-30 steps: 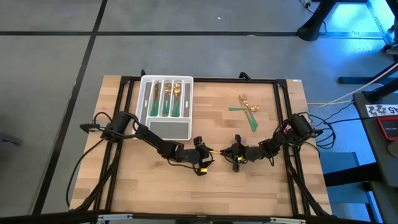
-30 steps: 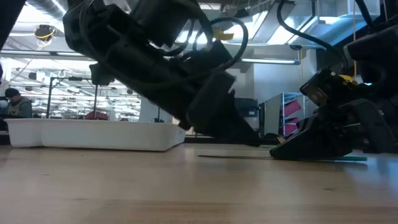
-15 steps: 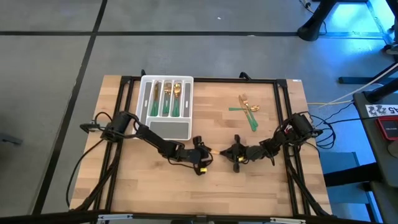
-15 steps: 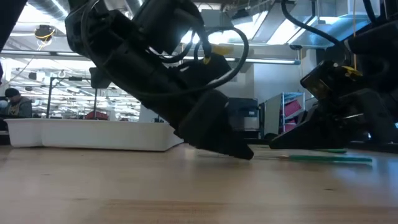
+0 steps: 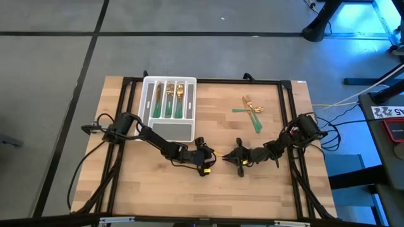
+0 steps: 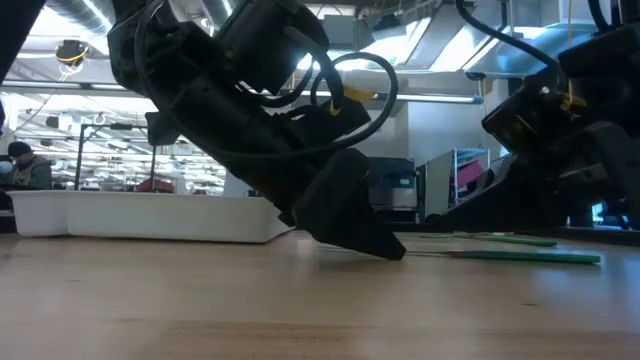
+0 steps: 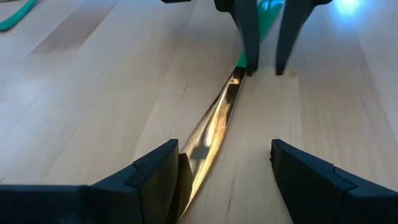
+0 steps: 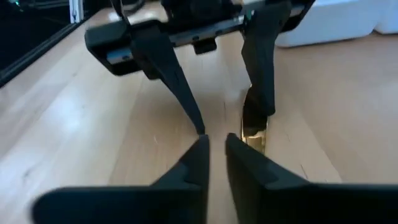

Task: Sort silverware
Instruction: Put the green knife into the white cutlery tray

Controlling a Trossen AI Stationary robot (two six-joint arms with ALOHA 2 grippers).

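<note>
Note left pincer [image 5: 210,158] angled low, spread wide astride gold-bladed, green-handled knife [image 7: 214,121]; right pincer [image 5: 233,158] opposite, narrowly parted. Pale wooden surface [image 5: 265,189].

A slim gold-bladed knife with a green handle [image 7: 214,124] lies flat on the wooden table near its front middle. Three more gold-and-green pieces [image 5: 252,111] lie crossed (one fork among them) toward the far right, and others [image 5: 169,99] lie lengthwise in tray slots.
</note>
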